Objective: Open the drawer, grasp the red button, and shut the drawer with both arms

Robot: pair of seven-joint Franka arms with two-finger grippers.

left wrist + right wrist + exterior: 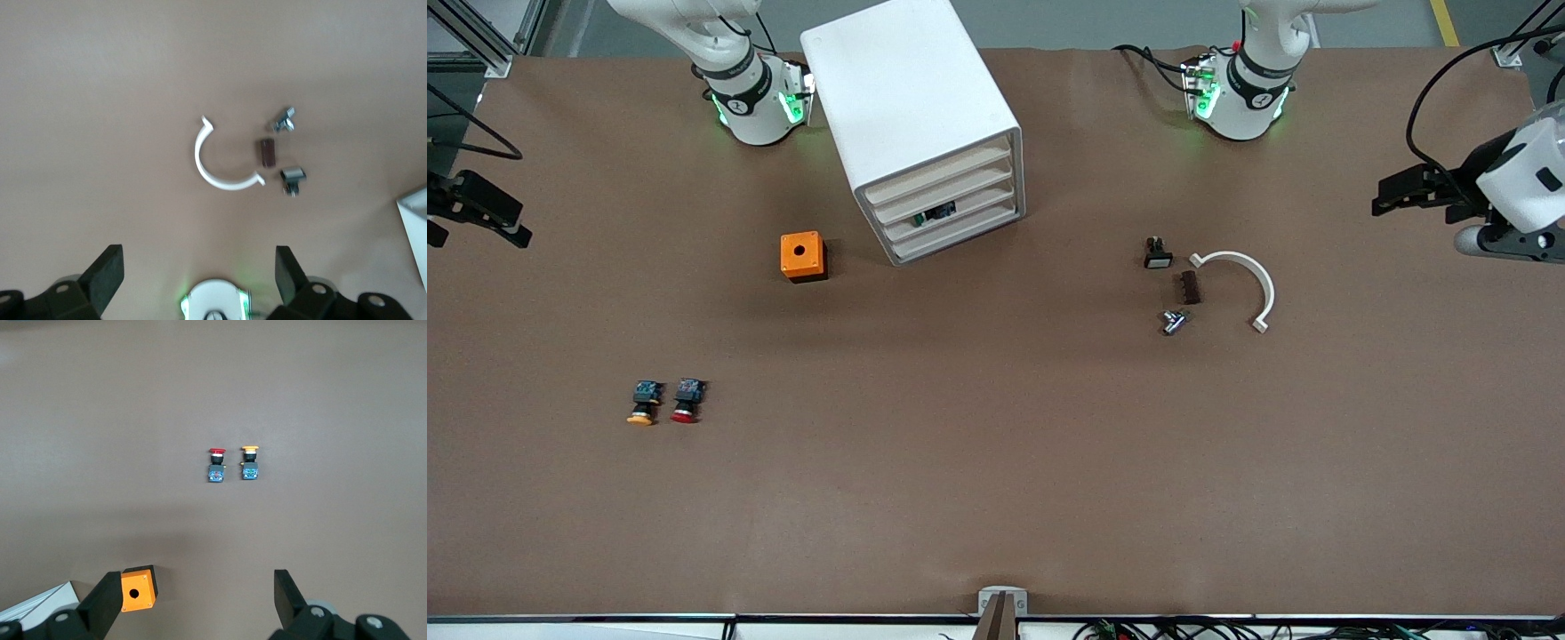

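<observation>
tabletop button (686,400) below right pincer (193,600)

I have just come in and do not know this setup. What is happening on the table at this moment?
Nothing is being handled yet. Both arms wait high at the table's ends: the left end effector is open over the white curved piece and small parts, the right end effector is open over the red and yellow buttons. The cabinet's four drawers are all shut, including the second drawer. The red button lies beside a yellow one, nearer the front camera, toward the right arm's end.
</observation>
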